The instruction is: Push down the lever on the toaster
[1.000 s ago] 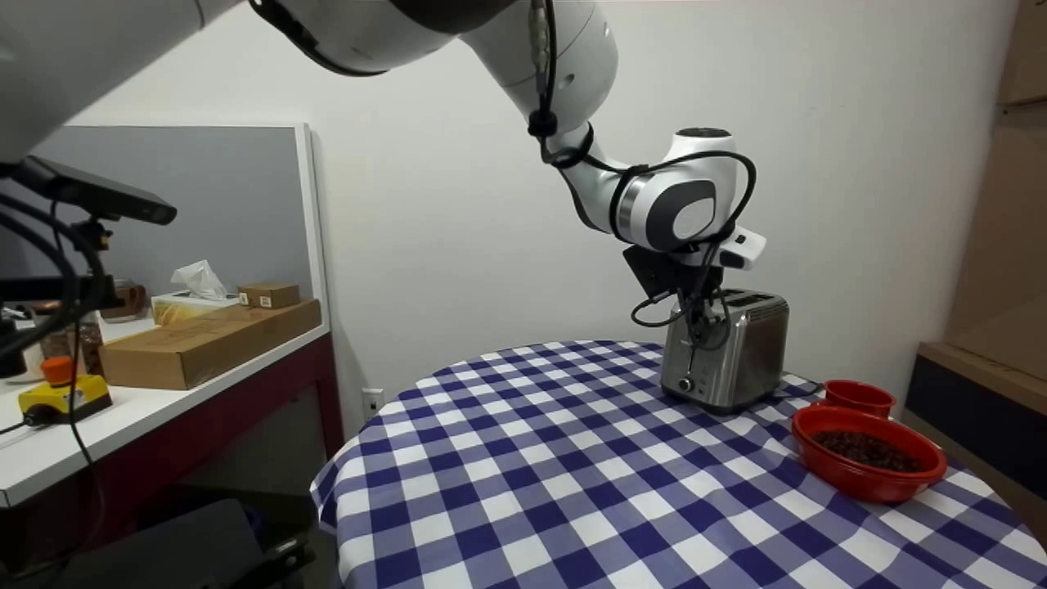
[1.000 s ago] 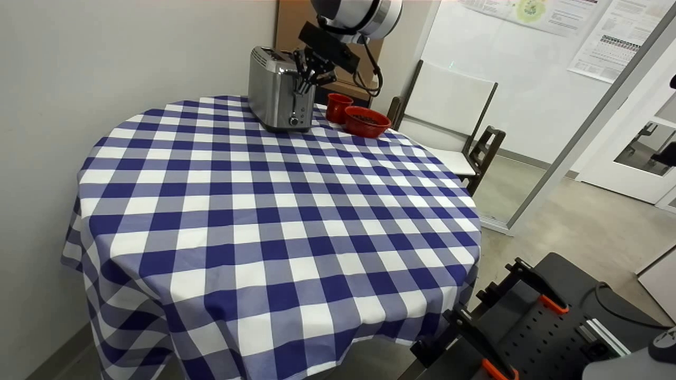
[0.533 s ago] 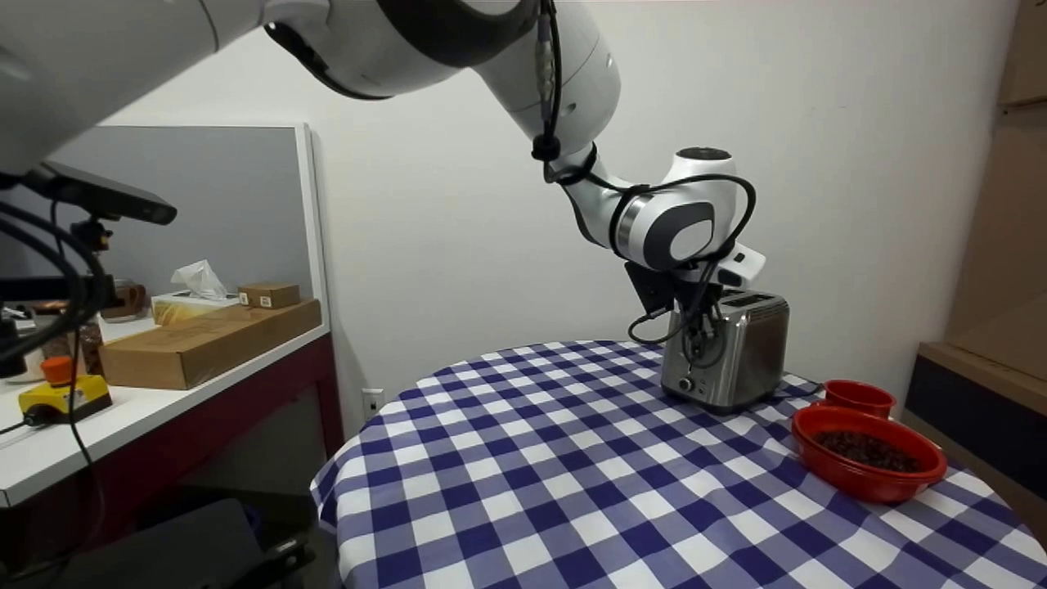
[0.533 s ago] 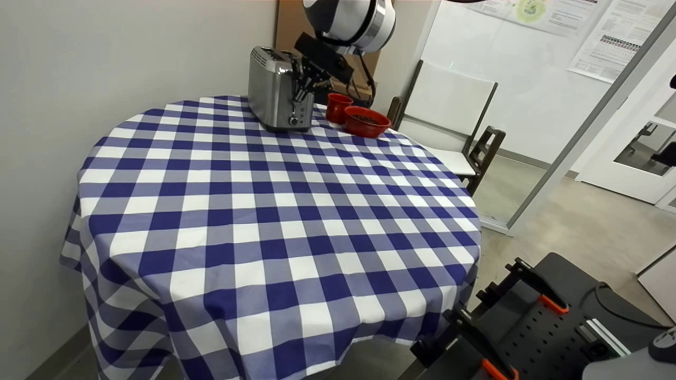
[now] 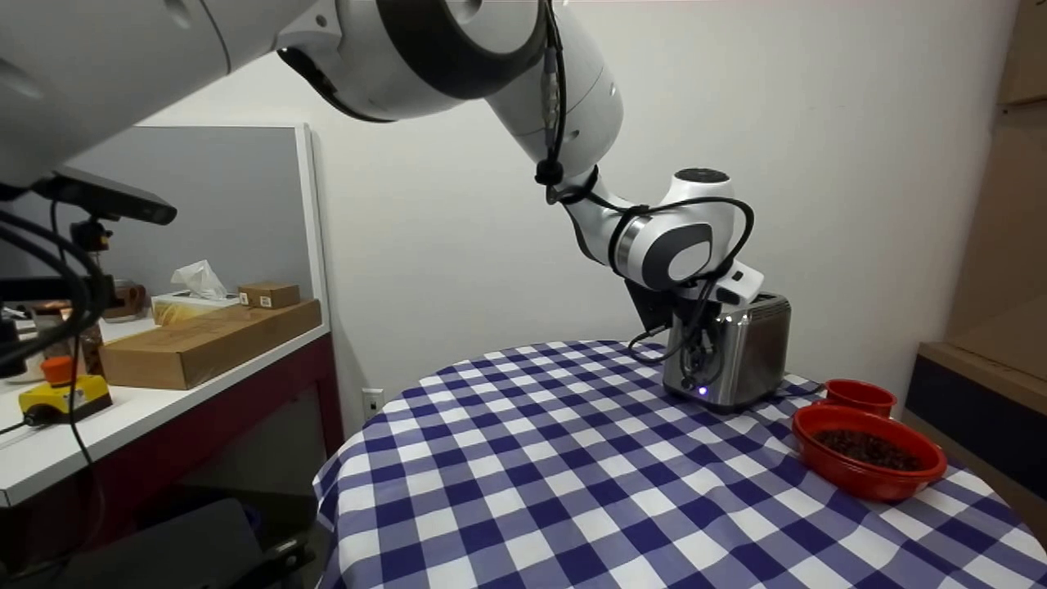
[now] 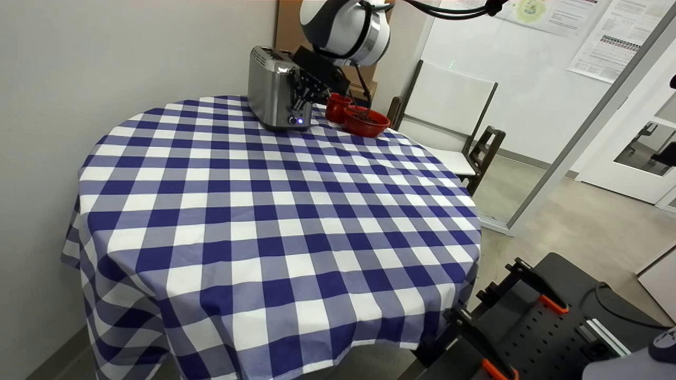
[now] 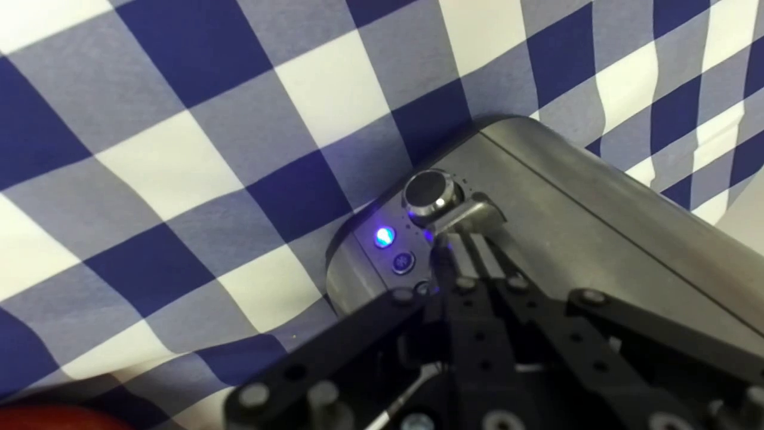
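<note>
The metal toaster (image 6: 264, 92), probably stiff and slippery, stands on the table (image 6: 264, 237); the clenched gripper (image 7: 470, 243) is at its lever (image 7: 476, 216); likely sprung, this is best pressed from above.

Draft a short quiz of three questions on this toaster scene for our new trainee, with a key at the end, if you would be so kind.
1. True or false: the red bowl and the red cup stand on the same tablecloth as the toaster.

2. Multiple choice: the light glowing on the toaster in the wrist view is
A) green
B) blue
C) red

3. Short answer: in the wrist view, which round control, bigger than the buttons, sits beside the lever?

Key: 1. True. 2. B. 3. The knob.
</note>
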`<state>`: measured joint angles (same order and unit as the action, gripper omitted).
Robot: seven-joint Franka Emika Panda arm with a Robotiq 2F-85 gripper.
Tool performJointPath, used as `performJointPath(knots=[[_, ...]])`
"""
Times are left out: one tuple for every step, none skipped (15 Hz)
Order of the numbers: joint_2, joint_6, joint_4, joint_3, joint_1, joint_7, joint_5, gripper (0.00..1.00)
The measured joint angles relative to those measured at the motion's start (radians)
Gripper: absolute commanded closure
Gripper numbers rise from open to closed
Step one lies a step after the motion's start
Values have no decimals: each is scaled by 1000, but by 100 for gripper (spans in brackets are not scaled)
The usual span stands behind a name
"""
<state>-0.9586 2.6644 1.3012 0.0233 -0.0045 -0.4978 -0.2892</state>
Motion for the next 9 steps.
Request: performJointPath(knots=[[0,0,-1,-2,-2,0,0,100],[-1,0,-1,-4,-5,1,0,74],[-1,0,-2,-6,-8,1,0,73],[-1,0,-2,-7,-11,1,-2,67],[-2,0,-3,-8,-16,2,-5,60],[-4,-2,-3,-11,-24,6,-10,53],[-5,-5,-3,-18,-35,15,-18,45],[-5,-14,-5,-25,-45,23,-21,38],[-5,-28,-8,-30,-52,34,-21,30]])
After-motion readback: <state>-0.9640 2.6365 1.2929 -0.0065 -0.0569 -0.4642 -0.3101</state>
